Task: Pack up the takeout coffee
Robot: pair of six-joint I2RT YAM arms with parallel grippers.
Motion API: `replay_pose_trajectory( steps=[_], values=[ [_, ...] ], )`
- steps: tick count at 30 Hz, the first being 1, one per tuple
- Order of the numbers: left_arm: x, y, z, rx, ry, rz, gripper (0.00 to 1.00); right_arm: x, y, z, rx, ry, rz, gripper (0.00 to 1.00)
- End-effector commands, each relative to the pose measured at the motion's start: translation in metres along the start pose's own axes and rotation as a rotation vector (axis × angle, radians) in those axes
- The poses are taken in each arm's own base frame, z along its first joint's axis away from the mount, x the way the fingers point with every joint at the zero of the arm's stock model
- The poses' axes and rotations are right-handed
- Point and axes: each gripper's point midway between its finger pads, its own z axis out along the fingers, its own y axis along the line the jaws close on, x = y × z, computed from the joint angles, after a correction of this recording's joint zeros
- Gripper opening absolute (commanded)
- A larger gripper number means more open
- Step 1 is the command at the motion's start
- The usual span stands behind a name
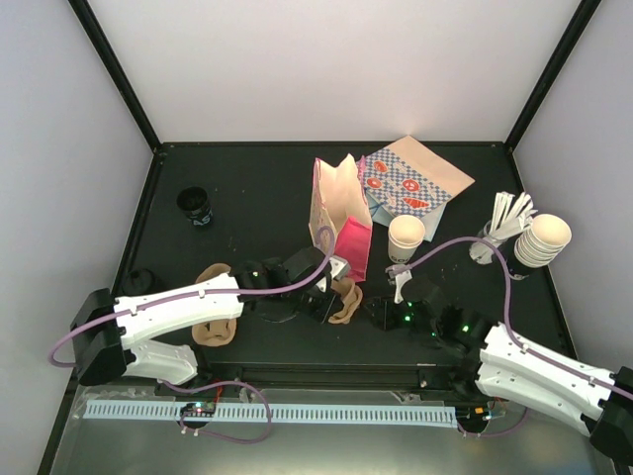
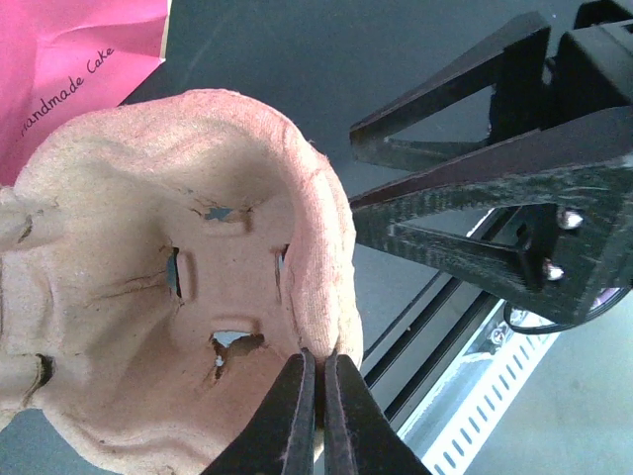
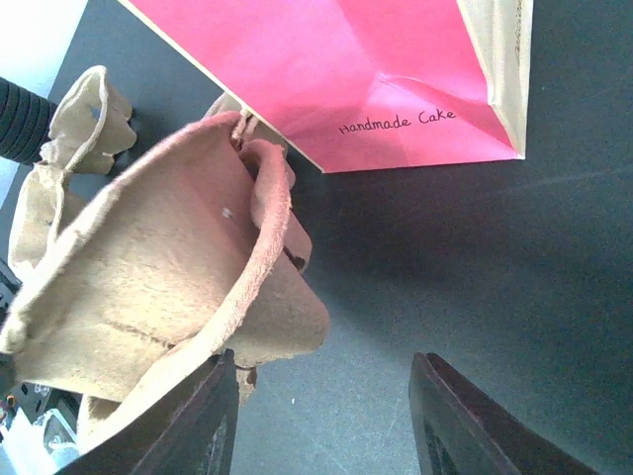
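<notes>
Standing upright, takeout coffee [image 1: 406, 237]; left pincer [image 2: 316, 364] clamped on carrier [image 2: 129, 277]; right pincer [image 3: 324, 396] apart

Bright, even light; soft shadows.

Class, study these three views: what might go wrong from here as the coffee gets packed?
The left claw pinches only the thin rim of the pulp carrier, which may tear or slip. The right claw stands open beside that carrier and the pink bag; a careless sweep might tip the bag or the nearby white cup.
</notes>
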Motion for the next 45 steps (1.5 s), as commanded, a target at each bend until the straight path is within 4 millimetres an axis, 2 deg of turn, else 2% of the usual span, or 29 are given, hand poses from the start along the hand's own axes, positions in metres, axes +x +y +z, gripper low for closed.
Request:
replay_pose_trajectory(
  steps=[1, 5, 10, 26, 37, 42, 45],
  values=[
    [-0.006, -0.005, 0.003, 0.02, -0.009, -0.006, 0.03, -0.016, 0.013, -0.01, -0.029, -0.041, -0.031, 0.52],
    [-0.007, -0.005, 0.003, 0.021, -0.01, -0.006, 0.03, -0.024, 0.024, -0.013, -0.052, -0.039, -0.048, 0.54],
    [-0.007, -0.005, 0.003, 0.022, -0.009, -0.008, 0.03, -0.024, 0.029, -0.007, -0.064, -0.021, -0.046, 0.55],
    [-0.01, -0.008, -0.003, 0.027, -0.026, -0.006, 0.03, 0.011, -0.014, 0.019, 0.083, 0.073, 0.017, 0.52],
    [-0.008, -0.011, 0.003, 0.052, -0.013, -0.008, 0.03, 0.021, -0.011, 0.035, 0.059, 0.123, 0.048, 0.5],
    [-0.008, -0.015, 0.005, 0.073, -0.004, -0.008, 0.03, 0.023, -0.013, 0.042, 0.071, 0.138, 0.057, 0.44],
    [-0.006, -0.015, 0.006, 0.074, -0.001, -0.008, 0.03, 0.023, -0.013, 0.043, 0.069, 0.138, 0.056, 0.34]
  ],
)
